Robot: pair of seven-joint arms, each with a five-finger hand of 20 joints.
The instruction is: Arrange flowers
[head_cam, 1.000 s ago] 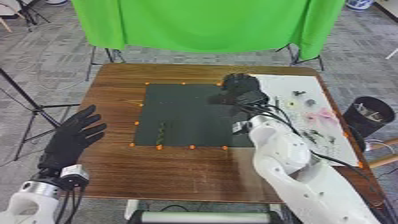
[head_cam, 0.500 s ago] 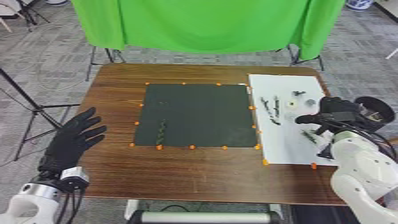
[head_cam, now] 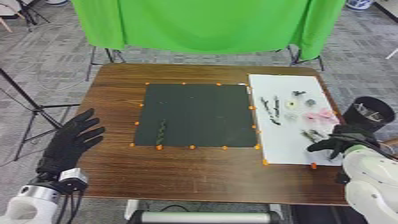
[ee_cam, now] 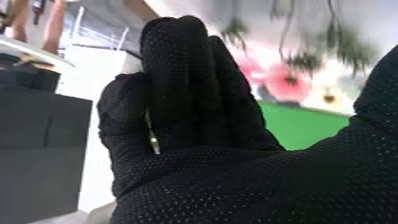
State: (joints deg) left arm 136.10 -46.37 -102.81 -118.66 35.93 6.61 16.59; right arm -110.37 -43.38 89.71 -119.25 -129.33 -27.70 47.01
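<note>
Flowers (head_cam: 322, 118) lie loose on the white sheet (head_cam: 275, 137) along the right side of the brown table (head_cam: 187, 172), the pink ones toward its right edge. Farther up the sheet I see a small pale bloom (head_cam: 290, 105), a greyish one (head_cam: 310, 102) and a dark little sprig (head_cam: 298, 93), with dark slender stems (head_cam: 276, 107) stretched out just left of them. One green sprig (head_cam: 162, 132) is already on the dark mat (head_cam: 200, 112) to the left, in its near left part, pointing far to near. Orange dots (head_cam: 192, 147) run around the mat.

The robot's right hand (head_cam: 341, 141) is over the near right part of the sheet, close by some greenish stems (head_cam: 313, 135); whether it touches them I can't tell. Its fingers are curled, closing toward the thumb. The left hand (head_cam: 69, 142) is off by the table's left edge, fingers long and spread, holding nothing. A black bin (head_cam: 369, 120) stands beyond the right edge.
</note>
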